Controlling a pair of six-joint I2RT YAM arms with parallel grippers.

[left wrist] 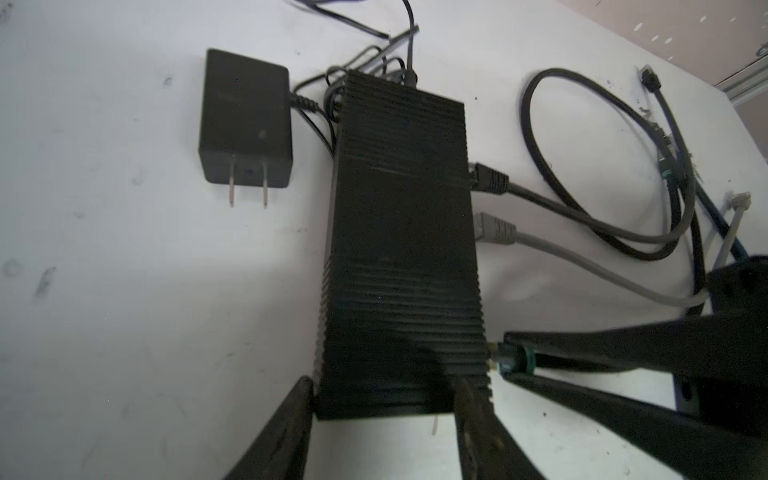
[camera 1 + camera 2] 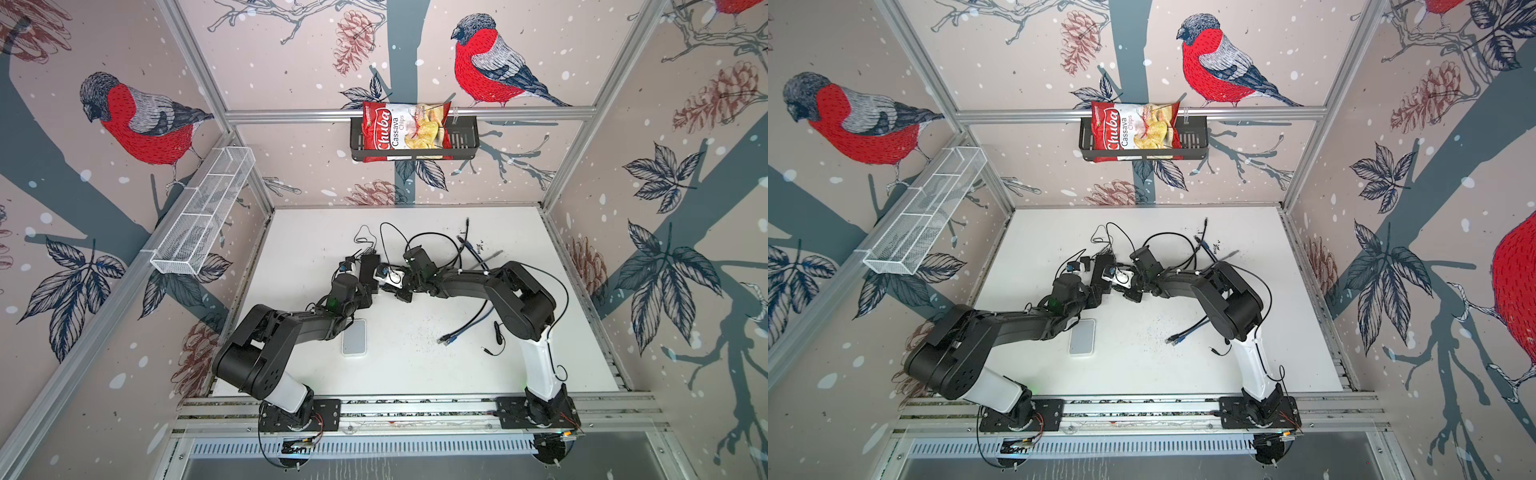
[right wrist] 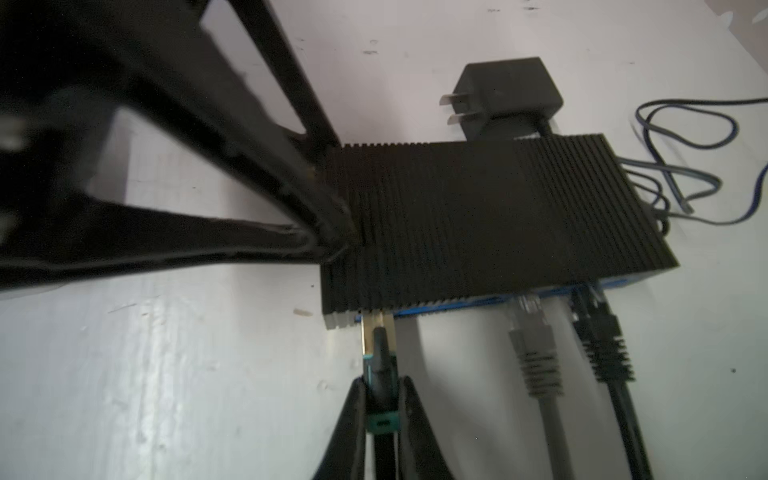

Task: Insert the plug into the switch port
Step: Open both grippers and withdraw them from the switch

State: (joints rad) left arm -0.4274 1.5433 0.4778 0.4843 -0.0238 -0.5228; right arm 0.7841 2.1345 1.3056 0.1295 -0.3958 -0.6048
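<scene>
The switch point(image 1: 399, 249) is a black ribbed box lying flat on the white table, also seen in a top view point(image 2: 369, 266). Its blue port face point(image 3: 457, 305) shows in the right wrist view. My right gripper point(image 3: 384, 384) is shut on the plug point(image 3: 376, 361), which has a teal boot and a gold metal front. The gold front meets the end port under the switch's edge; I cannot tell how deep it sits. My left gripper point(image 1: 386, 386) stands open at the switch's near end, the finger nearer the ports over the end's top edge. The plug point(image 1: 513, 359) shows there too.
A grey plug point(image 3: 534, 345) and a black plug point(image 3: 604, 340) sit in other ports. A black power adapter point(image 1: 245, 120) lies beside the switch. Loose cables point(image 2: 451, 336) and a white flat device point(image 2: 354, 336) lie on the table. A chips bag point(image 2: 405, 131) hangs in the back wall basket.
</scene>
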